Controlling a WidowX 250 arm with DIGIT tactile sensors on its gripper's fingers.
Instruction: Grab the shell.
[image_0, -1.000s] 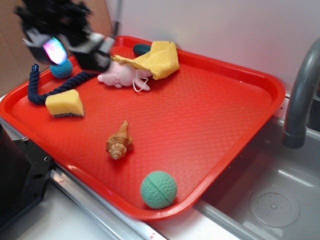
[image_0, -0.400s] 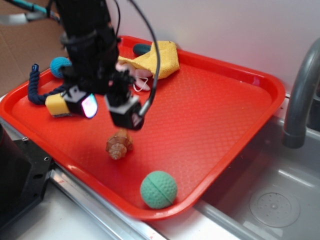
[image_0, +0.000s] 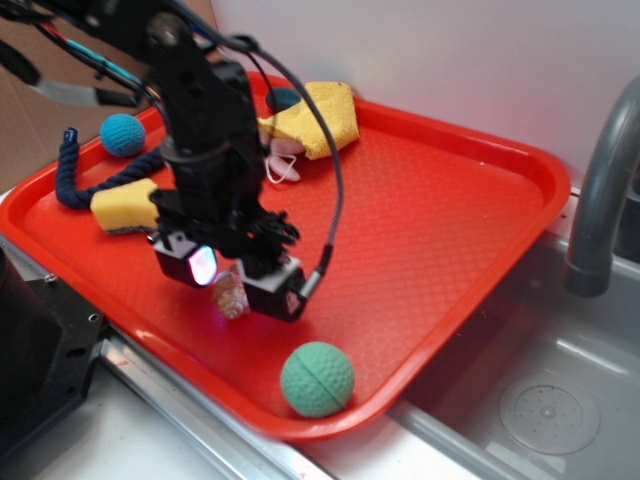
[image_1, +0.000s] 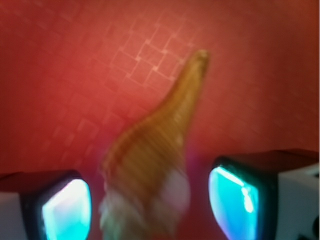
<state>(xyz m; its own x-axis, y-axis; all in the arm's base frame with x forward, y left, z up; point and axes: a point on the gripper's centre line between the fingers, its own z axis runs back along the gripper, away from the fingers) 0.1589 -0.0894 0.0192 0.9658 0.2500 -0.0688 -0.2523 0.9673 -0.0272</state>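
The end effector (image_0: 232, 281) has descended, open, straddling one shell (image_1: 150, 165).

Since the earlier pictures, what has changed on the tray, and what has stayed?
The gripper moved from the tray's far left corner forward and down; its open jaws now straddle the shell, not yet closed on it. The shell, green ball, yellow sponge and red tray stayed put.

I see a tan, brown-ridged shell (image_1: 150, 165) on the red, diamond-textured tray (image_0: 430, 230), a green ball (image_0: 317, 379) near its front edge.
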